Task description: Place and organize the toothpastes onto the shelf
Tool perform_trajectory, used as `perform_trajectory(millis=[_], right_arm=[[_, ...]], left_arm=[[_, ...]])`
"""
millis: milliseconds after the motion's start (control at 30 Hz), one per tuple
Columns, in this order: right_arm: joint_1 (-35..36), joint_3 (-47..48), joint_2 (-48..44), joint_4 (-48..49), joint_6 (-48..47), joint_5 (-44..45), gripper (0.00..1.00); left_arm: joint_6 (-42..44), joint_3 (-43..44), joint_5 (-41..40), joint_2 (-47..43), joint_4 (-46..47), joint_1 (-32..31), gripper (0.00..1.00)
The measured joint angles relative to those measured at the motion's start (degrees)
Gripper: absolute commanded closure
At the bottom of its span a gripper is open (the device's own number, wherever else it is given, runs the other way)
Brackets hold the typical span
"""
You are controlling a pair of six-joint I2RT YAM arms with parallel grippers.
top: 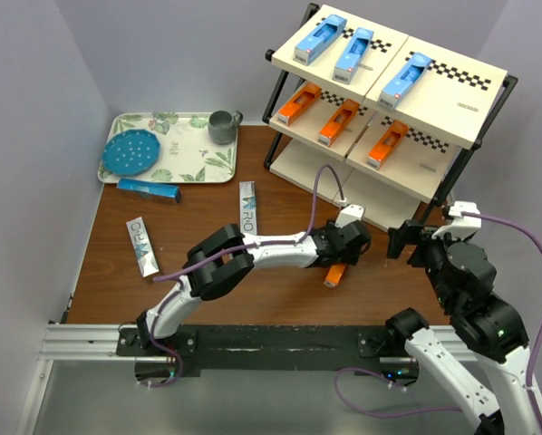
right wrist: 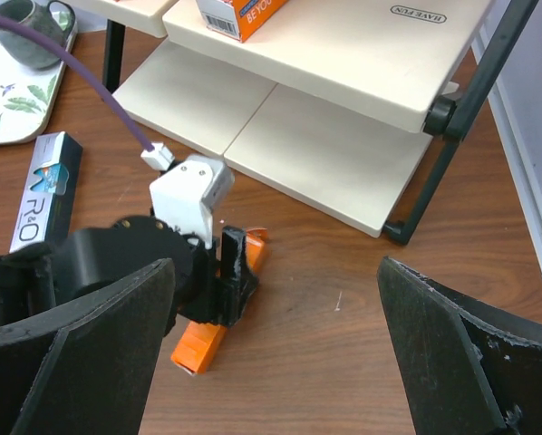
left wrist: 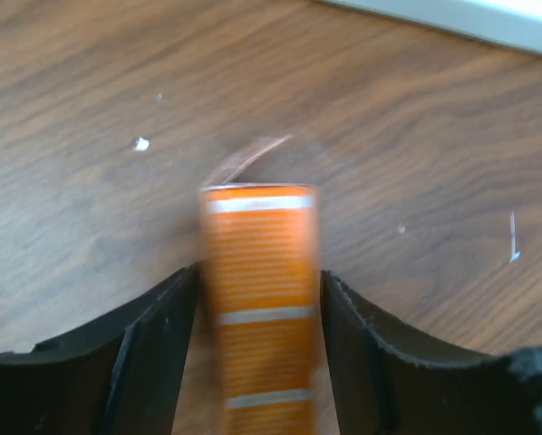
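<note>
An orange toothpaste (top: 334, 275) (left wrist: 260, 254) (right wrist: 197, 346) lies flat on the wooden table in front of the shelf (top: 452, 109) (right wrist: 343, 136). My left gripper (top: 342, 260) (left wrist: 260, 281) (right wrist: 224, 276) is down over it, with one finger against each long side. The right gripper (top: 407, 243) (right wrist: 273, 272) hovers open to the right of it, holding nothing. On the shelf, three blue toothpastes (top: 353, 53) lie on the top board and three orange ones (top: 339, 121) on the middle board. A blue box (top: 149, 189) and two grey-and-teal boxes (top: 142, 246) (top: 247, 207) lie on the table.
A leaf-patterned tray (top: 198, 149) at the back left carries a blue plate (top: 130, 152) and a grey mug (top: 223, 127). The shelf's bottom board (top: 298, 163) is bare. Walls close in on the left, back and right.
</note>
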Motion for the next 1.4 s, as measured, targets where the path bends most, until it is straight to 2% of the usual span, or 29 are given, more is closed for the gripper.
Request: perform_trajectory(millis=[133,233,267,333,367,567,700,867,1100,1233,1400], right_arm=[[0.0,-0.2,0.4,0.0,0.4,-0.5,0.02],[0.0,-0.4,0.6,0.1,0.5,-1.4,0.02],[0.0,-0.4,0.8,0.1,0.5,-1.5,0.02],[0.0,-0.4,1.4,0.1,0.5,-1.8,0.02],[0.0,-0.4,1.5,0.2,0.5,-2.0,0.02],[0.0,-0.9,1.8,1.2,-0.1,-5.6,0.02],[0.1,-1.9,1.8,3.8,-0.6,-11.1,0.02],[0.2,-6.8,2.2,10.1,-0.2,-21.0,0.02],[0.6,-13.9,8.2,21.6,3.4,-30.6,0.02],[6.2,-15.4,12.5,27.5,4.8,-30.2,0.02],[25.3,-15.5,19.3,34.4,3.7,-19.0,0.01]], left_arm=[[0.0,-1.7,-0.3,-0.6,0.4,0.5,0.41],[0.1,-2.1,0.0,-0.8,0.6,0.7,0.52],[0.1,-2.5,0.0,-1.0,0.8,0.8,0.59],[-0.1,-3.6,0.3,-1.6,1.2,0.9,0.63],[-0.1,-4.1,0.5,-2.0,1.5,1.1,0.7],[-0.8,-10.9,3.2,-6.3,4.7,2.3,0.75],[-3.8,-23.1,7.1,-14.4,10.0,5.1,0.78],[-10.3,-38.9,11.0,-28.0,19.0,11.7,0.8],[-19.7,-51.6,13.5,-44.3,31.6,18.4,0.79],[-23.8,-56.0,14.5,-51.8,35.0,23.1,0.78],[-26.9,-58.5,14.6,-58.3,36.3,26.4,0.77]])
